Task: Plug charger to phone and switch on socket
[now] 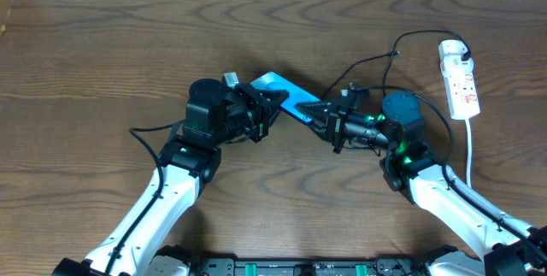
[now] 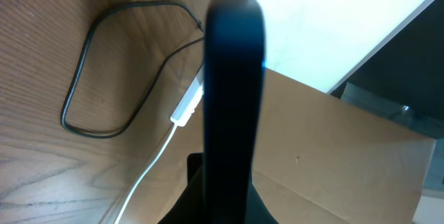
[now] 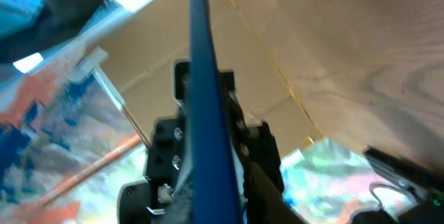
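Overhead, starting at the left: grips the phone (image 1: 286, 92) by its left end with the left fingers (image 1: 267, 108) closed tight, near the middle of the desk (image 1: 85, 71), cyan screen up and apparently raised off the wood. Held that way, by judgement, to steady it and offer the port end rightward. Confirmed from the left wrist: seen edge-on, filling the centre, pinched firmly. Meets the phone's right end with the right fingers (image 1: 323, 120); these are nearly closed, with no plug tip between them. Shows from the right wrist only as a blue sliver dead ahead, so cannot tell whether held or being let go by the right fingers. Runs the charger (image 1: 376, 58) as a slack black cable loose over the wood to the socket (image 1: 459, 84) at the desk's far right corner, adapter (image 1: 455, 49) already seated at its far end. Leaves switching on for afterwards, by judgement.
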`<control>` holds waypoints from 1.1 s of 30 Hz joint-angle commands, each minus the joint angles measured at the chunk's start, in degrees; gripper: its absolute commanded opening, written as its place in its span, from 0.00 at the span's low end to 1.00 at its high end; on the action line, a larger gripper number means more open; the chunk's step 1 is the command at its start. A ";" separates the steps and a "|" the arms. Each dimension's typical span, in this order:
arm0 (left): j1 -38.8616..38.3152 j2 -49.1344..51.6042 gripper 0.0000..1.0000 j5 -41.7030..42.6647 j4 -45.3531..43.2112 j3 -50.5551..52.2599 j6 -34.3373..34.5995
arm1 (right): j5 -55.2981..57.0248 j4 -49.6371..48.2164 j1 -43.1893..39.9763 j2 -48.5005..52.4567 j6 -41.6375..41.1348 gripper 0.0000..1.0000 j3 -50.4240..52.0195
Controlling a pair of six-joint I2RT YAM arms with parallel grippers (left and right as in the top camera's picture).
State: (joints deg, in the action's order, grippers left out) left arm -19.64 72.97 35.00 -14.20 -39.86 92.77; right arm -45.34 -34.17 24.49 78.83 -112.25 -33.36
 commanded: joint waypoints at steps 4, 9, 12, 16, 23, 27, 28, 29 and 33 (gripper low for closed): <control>-0.11 -0.09 0.07 -1.42 -1.03 -1.11 -3.65 | -5.79 0.39 1.42 -0.57 1.81 0.24 -0.15; 0.17 -0.09 0.08 -1.88 -0.92 -1.11 -4.63 | -3.26 0.57 1.42 -0.57 8.48 0.29 -0.15; 2.05 0.07 0.08 -1.81 -0.87 -1.11 -7.61 | -1.25 0.59 1.25 -0.57 16.11 0.37 -0.15; 6.38 0.48 0.08 -0.48 -0.92 -1.14 -8.31 | -0.28 0.68 -0.57 -0.57 28.65 0.47 -0.15; 13.00 3.82 0.07 7.30 -1.36 -1.29 -8.28 | 2.49 6.34 -5.66 -0.57 53.96 0.68 -0.15; 13.40 6.73 0.07 13.33 -1.60 -1.29 -8.96 | 10.19 13.57 -7.96 -0.57 66.93 0.75 -0.17; 13.25 7.48 0.07 14.84 -1.60 -1.29 -9.75 | 13.99 16.04 -8.39 -0.57 70.03 0.75 -0.17; 12.94 8.37 0.07 16.94 -1.60 -1.29 -10.99 | 17.38 18.36 -8.72 -0.57 72.41 0.77 -0.22; 11.93 10.08 0.07 22.77 -1.57 -1.29 -13.79 | 25.22 25.59 -9.16 -0.57 74.86 0.77 -1.14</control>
State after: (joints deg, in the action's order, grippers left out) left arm -6.92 82.52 49.21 -15.07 -39.88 82.67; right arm -29.41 -10.70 15.88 78.76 -45.41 -33.41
